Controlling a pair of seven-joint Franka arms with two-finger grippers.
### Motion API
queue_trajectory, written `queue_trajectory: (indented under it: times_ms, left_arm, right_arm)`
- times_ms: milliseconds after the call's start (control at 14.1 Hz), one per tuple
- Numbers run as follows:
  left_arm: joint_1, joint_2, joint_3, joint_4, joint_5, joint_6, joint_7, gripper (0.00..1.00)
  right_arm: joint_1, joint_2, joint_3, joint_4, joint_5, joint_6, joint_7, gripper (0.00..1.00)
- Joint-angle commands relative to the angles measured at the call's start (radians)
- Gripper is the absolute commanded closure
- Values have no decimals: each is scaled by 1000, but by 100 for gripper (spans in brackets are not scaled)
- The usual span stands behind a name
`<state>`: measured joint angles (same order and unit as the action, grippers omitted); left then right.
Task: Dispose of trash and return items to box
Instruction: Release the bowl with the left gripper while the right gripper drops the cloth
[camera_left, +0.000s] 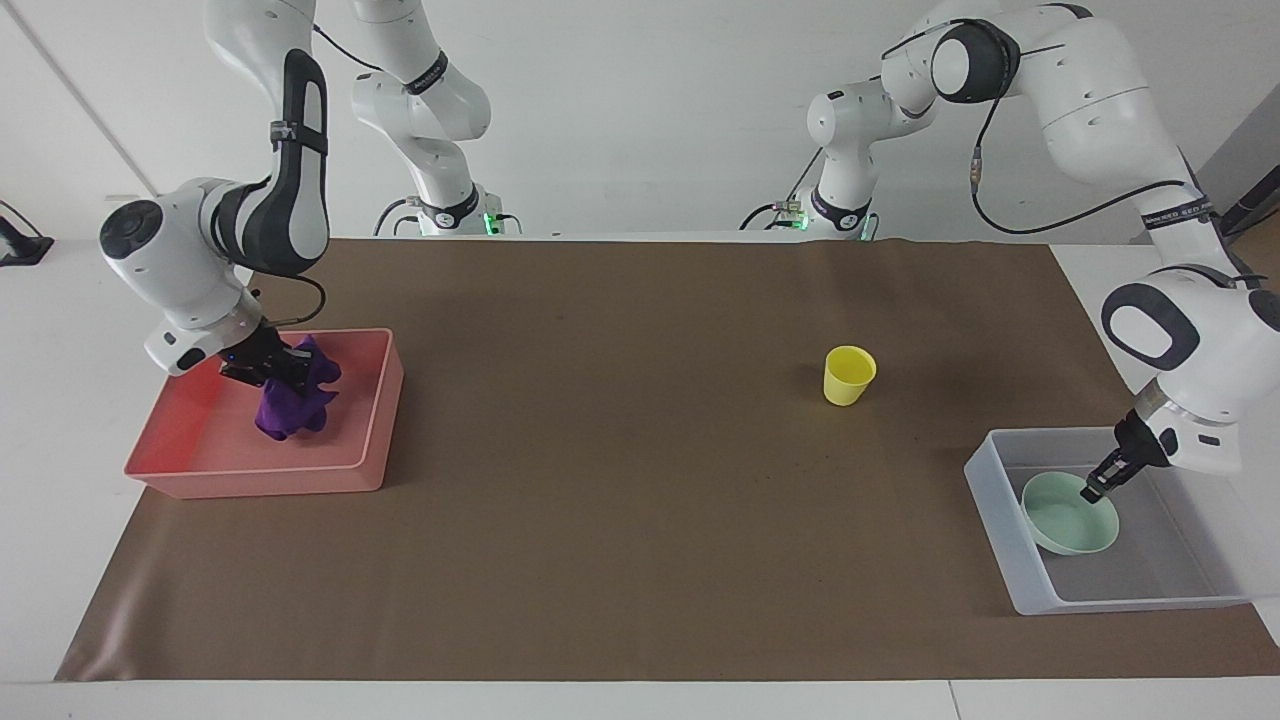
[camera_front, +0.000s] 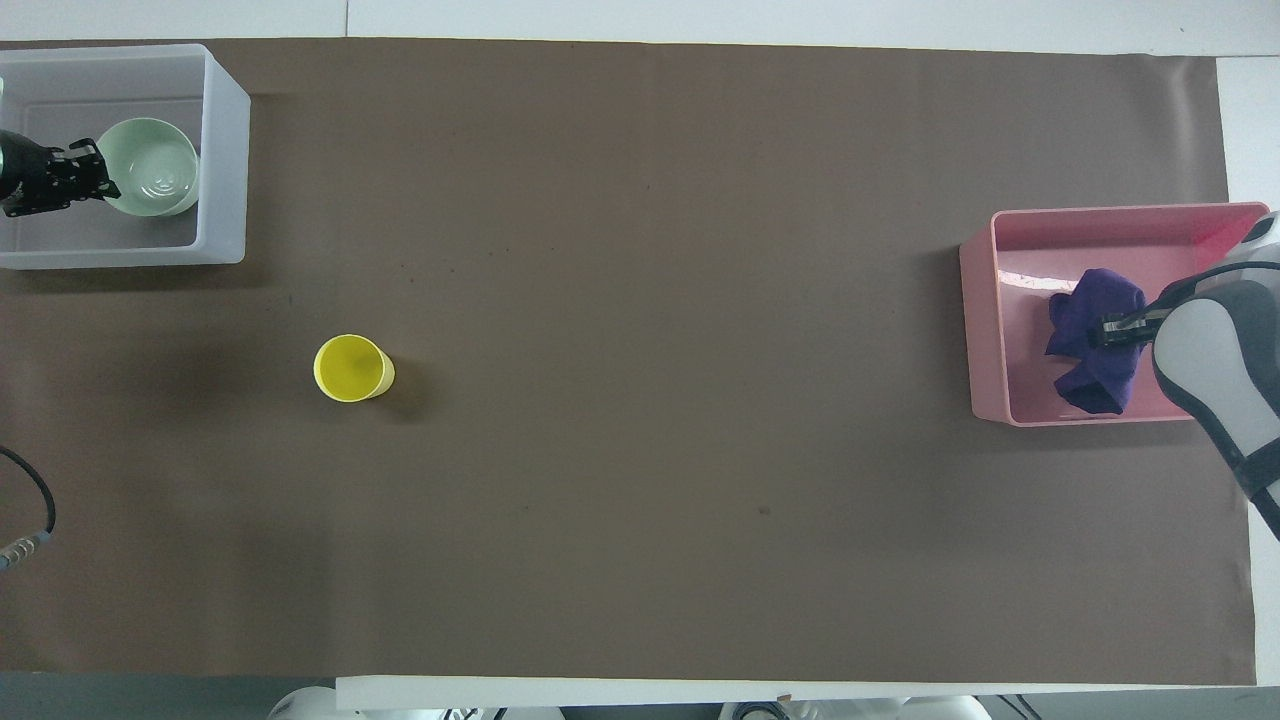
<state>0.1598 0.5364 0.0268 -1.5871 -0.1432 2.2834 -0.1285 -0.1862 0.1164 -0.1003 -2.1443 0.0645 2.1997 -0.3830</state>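
Note:
My left gripper is down inside the translucent box at the left arm's end of the table, shut on the rim of the mint-green bowl. The bowl sits low in the box; it also shows in the overhead view, with the gripper at its rim and the box wall beside it. The sticker is hidden. My right gripper is shut on the purple cloth, which hangs low inside the pink tray. The yellow cup stands upright on the mat, nearer to the robots than the box.
A brown mat covers the table. The pink tray sits at the right arm's end, and the cup stands between the two containers, closer to the box.

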Motion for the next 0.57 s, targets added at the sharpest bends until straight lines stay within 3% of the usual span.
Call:
queue_trajectory:
  times_ms: [0,142,496]
  left_arm:
    - [7,10,-4,30,-12,2,-17,100]
    - [15,10,-5,30,-9,4,-14,98]
    - [21,10,-5,30,-6,15,-14,39]
  right_arm:
    - [-6,-6,10,12,-6,-1,-13,40]
    - [8,-7,11,43,-6,-21,-1,5]
    - [49,-32,36,190,9,-237,44,1]
